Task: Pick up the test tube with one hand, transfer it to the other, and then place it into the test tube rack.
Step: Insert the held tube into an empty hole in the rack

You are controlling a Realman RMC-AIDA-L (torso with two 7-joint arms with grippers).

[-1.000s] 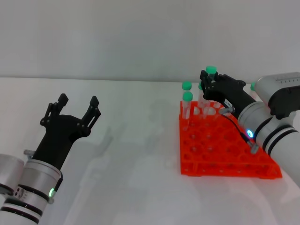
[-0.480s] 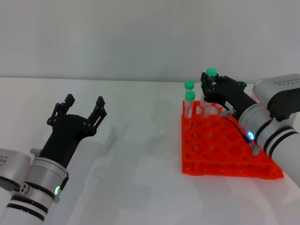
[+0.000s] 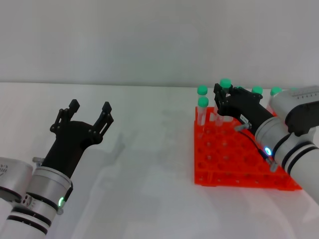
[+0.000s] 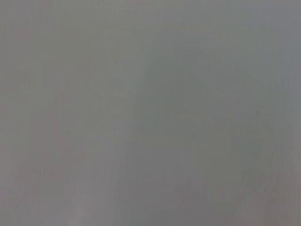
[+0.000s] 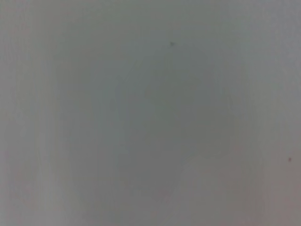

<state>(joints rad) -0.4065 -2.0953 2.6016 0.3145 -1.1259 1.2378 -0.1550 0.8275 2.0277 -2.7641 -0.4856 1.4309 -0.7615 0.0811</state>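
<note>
Five green-capped tubes show at the rack's (image 3: 239, 159) far edge; the right gripper (image 3: 223, 97) clamps one tube (image 3: 225, 83); the left gripper (image 3: 89, 113) gapes.

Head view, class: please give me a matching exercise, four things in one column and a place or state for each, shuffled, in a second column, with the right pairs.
Things:
1. left gripper
2. right gripper
3. test tube rack
4. test tube

Places or states:
A. orange-red, resting on the white table
B. open, holding nothing, raised over the table
C. green-capped, at the right gripper's tip
D. over the rack's far edge

Pairs: 1-B, 2-D, 3-A, 4-C
</note>
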